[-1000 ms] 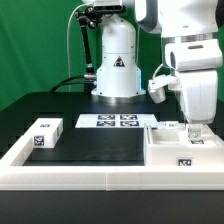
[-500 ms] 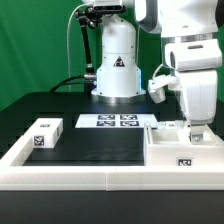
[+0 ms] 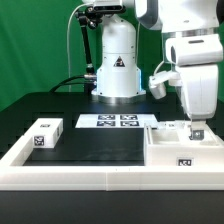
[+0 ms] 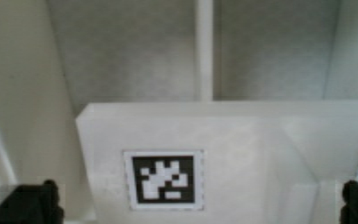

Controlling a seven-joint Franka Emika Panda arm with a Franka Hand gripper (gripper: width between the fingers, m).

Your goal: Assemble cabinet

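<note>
Finds the gripper (image 3: 196, 128) spread wide and holding nothing, hanging straight above the cabinet body (image 3: 170, 150), seated inside the border frame (image 3: 100, 178) at the exterior view's right. Notes in the wrist view a tagged white face (image 4: 176, 135) directly below, between the fingertips (image 4: 25, 203), with no contact apparent. Judges a straight lift unobstructed; records the loose tagged block (image 3: 45, 133) well apart at the exterior view's left, past the marker board (image 3: 115, 120).

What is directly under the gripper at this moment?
Under the open gripper the wrist view shows a white piece bearing a square tag. In the exterior view the gripper and the wall of the cabinet body cover it, so how it rests is hidden.
</note>
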